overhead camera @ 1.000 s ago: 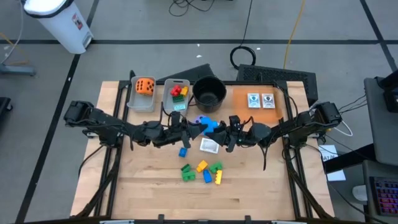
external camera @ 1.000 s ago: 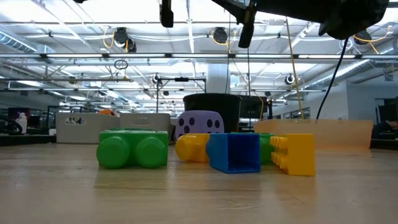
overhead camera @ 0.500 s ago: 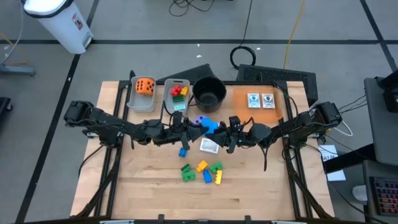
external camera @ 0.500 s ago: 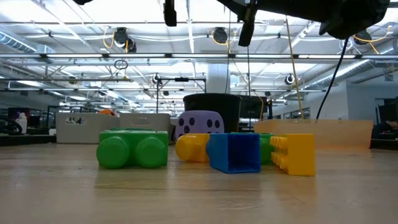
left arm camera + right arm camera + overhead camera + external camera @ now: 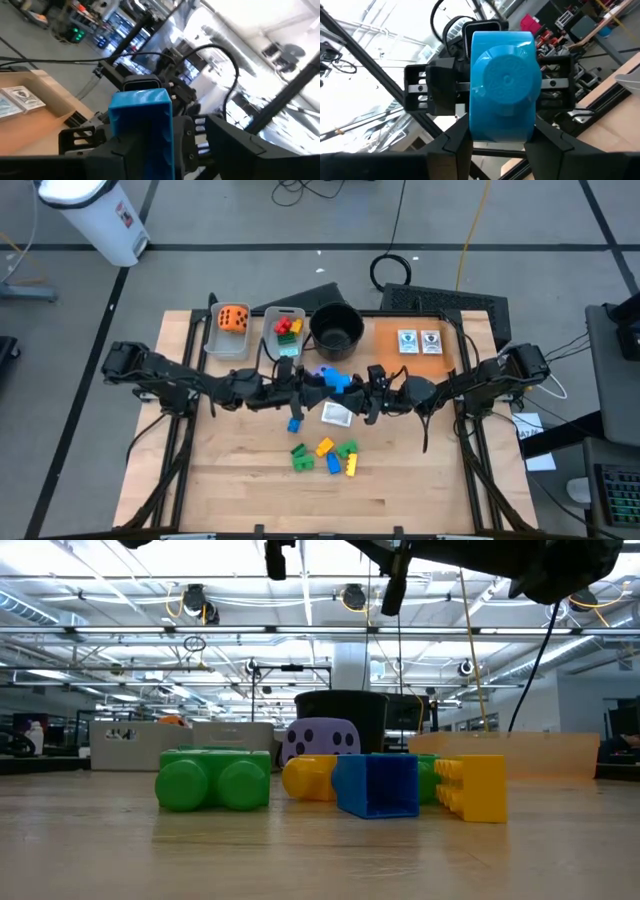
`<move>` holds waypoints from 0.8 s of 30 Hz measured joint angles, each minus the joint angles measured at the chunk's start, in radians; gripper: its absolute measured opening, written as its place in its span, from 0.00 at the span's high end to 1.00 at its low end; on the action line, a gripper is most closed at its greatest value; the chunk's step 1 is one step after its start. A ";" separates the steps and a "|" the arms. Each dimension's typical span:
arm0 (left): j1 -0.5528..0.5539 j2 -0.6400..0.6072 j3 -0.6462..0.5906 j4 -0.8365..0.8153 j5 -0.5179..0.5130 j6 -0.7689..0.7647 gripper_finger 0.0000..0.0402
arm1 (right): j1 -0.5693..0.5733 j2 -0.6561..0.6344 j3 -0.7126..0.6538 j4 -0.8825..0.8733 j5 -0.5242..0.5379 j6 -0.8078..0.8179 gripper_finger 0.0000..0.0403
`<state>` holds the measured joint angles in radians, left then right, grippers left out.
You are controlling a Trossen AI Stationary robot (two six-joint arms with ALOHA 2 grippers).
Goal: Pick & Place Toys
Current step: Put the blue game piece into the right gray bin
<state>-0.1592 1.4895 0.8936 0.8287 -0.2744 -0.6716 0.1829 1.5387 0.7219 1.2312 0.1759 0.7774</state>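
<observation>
Two slim matte-black jointed robot arms, the left arm (image 5: 180, 385) and the right arm (image 5: 470, 385), each starting from a chunky, boxy black base housing at the table's edge. Thin black cables loop loosely along the links. Both end in a blocky black gripper carriage with ridged rails and flat, dark plastic fingers (image 5: 452, 142).
</observation>
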 joint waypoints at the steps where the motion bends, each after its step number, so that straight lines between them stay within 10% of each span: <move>1: 0.007 -0.003 0.000 -0.004 0.023 0.005 0.49 | 0.000 0.000 0.000 -0.001 -0.006 0.006 0.66; 24: 0.078 -0.006 0.223 -0.501 0.203 0.064 0.47 | -0.006 -0.208 0.000 -0.412 -0.087 -0.074 0.66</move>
<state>-0.0817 1.4837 1.1162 0.3273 -0.0709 -0.6071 0.1764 1.3306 0.7219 0.8191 0.0893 0.7038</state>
